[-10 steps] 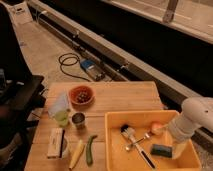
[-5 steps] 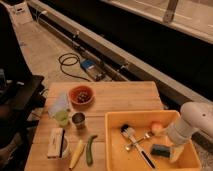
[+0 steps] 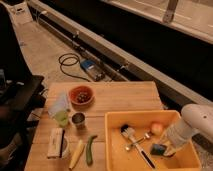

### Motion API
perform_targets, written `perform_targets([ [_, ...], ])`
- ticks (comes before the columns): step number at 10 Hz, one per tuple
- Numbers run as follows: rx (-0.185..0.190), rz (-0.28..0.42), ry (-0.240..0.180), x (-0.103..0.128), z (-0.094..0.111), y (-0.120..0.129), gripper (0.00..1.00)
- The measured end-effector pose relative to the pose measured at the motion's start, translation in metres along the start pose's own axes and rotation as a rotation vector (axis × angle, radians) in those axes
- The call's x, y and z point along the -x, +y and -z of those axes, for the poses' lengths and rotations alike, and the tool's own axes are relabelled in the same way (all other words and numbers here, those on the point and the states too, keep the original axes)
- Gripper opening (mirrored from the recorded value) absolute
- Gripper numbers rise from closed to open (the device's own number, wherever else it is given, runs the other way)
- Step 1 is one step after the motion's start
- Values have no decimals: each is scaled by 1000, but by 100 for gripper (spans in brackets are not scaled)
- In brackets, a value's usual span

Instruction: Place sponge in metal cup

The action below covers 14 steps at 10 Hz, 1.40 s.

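The sponge (image 3: pixel 158 149), a small teal block, lies inside the yellow bin (image 3: pixel 116 150) near its right front, just right of a dark-handled brush (image 3: pixel 129 133). My gripper (image 3: pixel 167 149) reaches down into the bin from the white arm (image 3: pixel 192 125) at the right and is right against the sponge's right side. The arm covers most of the gripper. The metal cup (image 3: pixel 78 120), short and shiny, stands upright on the wooden table (image 3: pixel 125 97) to the left of the bin, well away from the gripper.
A translucent green cup (image 3: pixel 61 117) stands beside the metal cup, with an orange bowl (image 3: pixel 81 95) behind them. A beige-and-black block (image 3: pixel 56 143), a yellow piece (image 3: pixel 76 153) and a green vegetable (image 3: pixel 90 149) lie at the front left. A pale round fruit (image 3: pixel 157 128) sits in the bin.
The arm has sunk a little lower into the bin, bringing the gripper down onto the sponge. The things on the table have not moved.
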Motion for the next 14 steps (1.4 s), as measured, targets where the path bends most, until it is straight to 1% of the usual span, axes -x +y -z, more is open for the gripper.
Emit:
perform_targets([
  [1, -2, 2, 9, 2, 3, -2, 19],
  [2, -10, 4, 22, 4, 8, -4, 12],
  [3, -24, 10, 47, 8, 23, -7, 2],
  [5, -52, 26, 92, 16, 54, -14, 0],
  [6, -69, 43, 125, 22, 75, -20, 0],
  [8, -112, 88, 202, 36, 124, -40, 0],
  [9, -134, 119, 241, 43, 147, -55, 0],
  [10, -164, 169, 286, 52, 175, -81, 0],
  [11, -191, 222, 317, 62, 192, -108, 0],
  [12, -210, 273, 338, 72, 203, -133, 0],
  [13, -228, 330, 339, 86, 208, -160, 0],
  [14, -245, 381, 327, 102, 206, -183, 0],
])
